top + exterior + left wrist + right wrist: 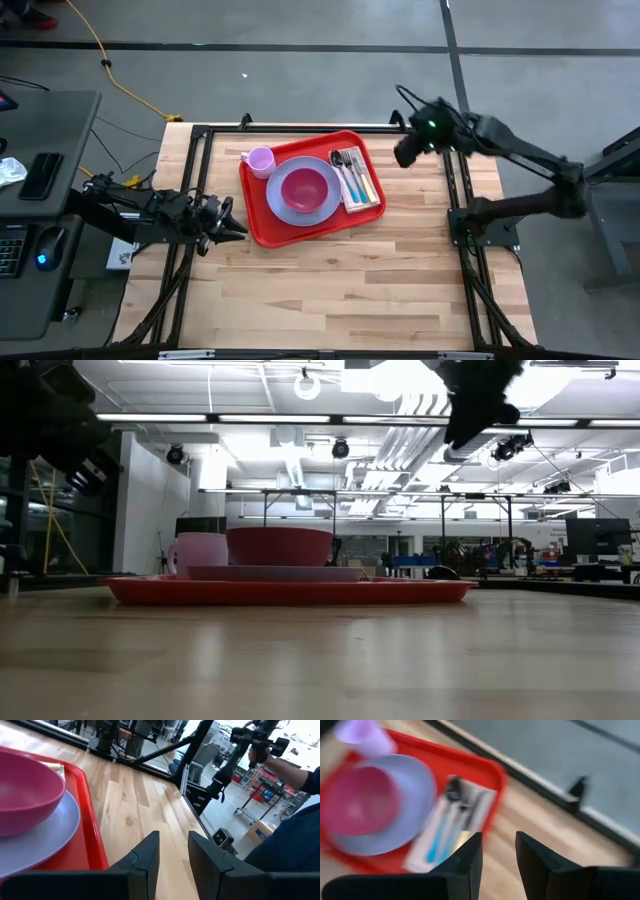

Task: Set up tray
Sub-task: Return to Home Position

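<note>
The red tray lies flat on the wooden table, toward its far middle. On it sit a round lavender plate with a pink bowl, a lavender cup at its far left corner, and cutlery on a white napkin at its right side. My left gripper hovers just left of the tray's near left corner, open; in the left wrist view the tray rim is beside it. My right gripper is raised off the tray's far right corner, open.
A black frame runs along the table's left, far and right edges. Bare wood fills the near half of the table. A desk with a keyboard and mouse stands left of the table.
</note>
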